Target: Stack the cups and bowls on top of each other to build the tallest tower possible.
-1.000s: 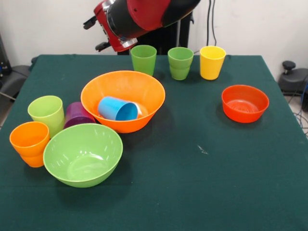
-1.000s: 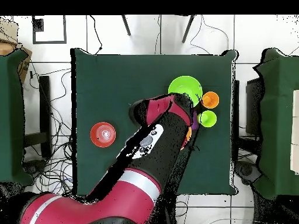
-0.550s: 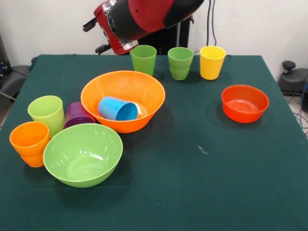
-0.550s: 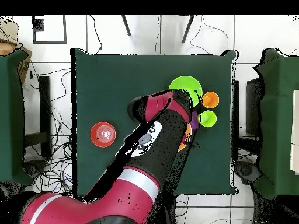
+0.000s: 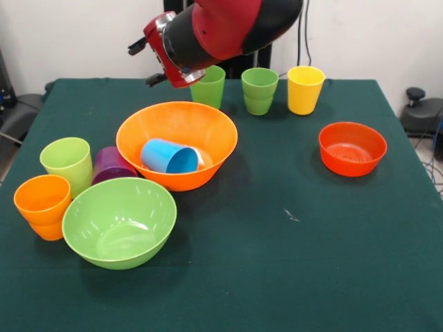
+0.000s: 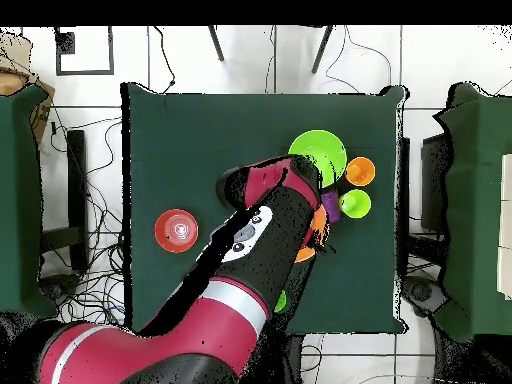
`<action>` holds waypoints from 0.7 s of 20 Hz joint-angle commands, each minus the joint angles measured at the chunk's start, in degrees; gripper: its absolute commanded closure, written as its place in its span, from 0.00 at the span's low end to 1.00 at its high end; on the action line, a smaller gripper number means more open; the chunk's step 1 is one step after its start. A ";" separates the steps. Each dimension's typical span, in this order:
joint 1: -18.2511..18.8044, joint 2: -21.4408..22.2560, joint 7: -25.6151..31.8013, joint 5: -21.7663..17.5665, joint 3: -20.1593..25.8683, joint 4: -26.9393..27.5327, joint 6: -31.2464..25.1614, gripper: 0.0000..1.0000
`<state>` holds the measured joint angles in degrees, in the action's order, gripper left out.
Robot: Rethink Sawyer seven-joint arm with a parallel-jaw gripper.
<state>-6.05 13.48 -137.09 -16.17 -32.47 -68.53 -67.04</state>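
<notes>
A large orange bowl (image 5: 208, 131) stands left of the table's middle, and a blue cup (image 5: 169, 156) lies on its side inside it. In front of it are a lime-green bowl (image 5: 119, 221), a lime cup (image 5: 67, 162), a purple cup (image 5: 111, 166) and an orange cup (image 5: 43, 205). Green (image 5: 209, 90), darker green (image 5: 259, 90) and yellow (image 5: 305, 88) cups stand upright in a row at the far edge. A small red-orange bowl (image 5: 352, 148) sits alone at the right. My gripper (image 5: 145, 63) hangs above the orange bowl, touching nothing.
From overhead, my arm covers most of the orange bowl and the far cups. The lime-green bowl (image 6: 318, 155), orange cup (image 6: 360, 171), lime cup (image 6: 354, 204) and red-orange bowl (image 6: 176, 230) show around it. A small pale mark (image 5: 291, 216) lies on the green cloth.
My arm has shifted right and a little lower in the front view, and now overlaps the green cup's rim. Nothing on the table has moved.
</notes>
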 commanded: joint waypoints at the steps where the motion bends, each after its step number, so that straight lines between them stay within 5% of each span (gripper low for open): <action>1: -1.48 -3.58 -13.34 3.34 4.61 1.09 2.74 0.00; 14: -3.46 -4.28 -14.20 5.17 3.19 0.49 0.50 0.00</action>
<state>-8.02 10.31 -137.59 -14.52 -32.92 -68.52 -66.95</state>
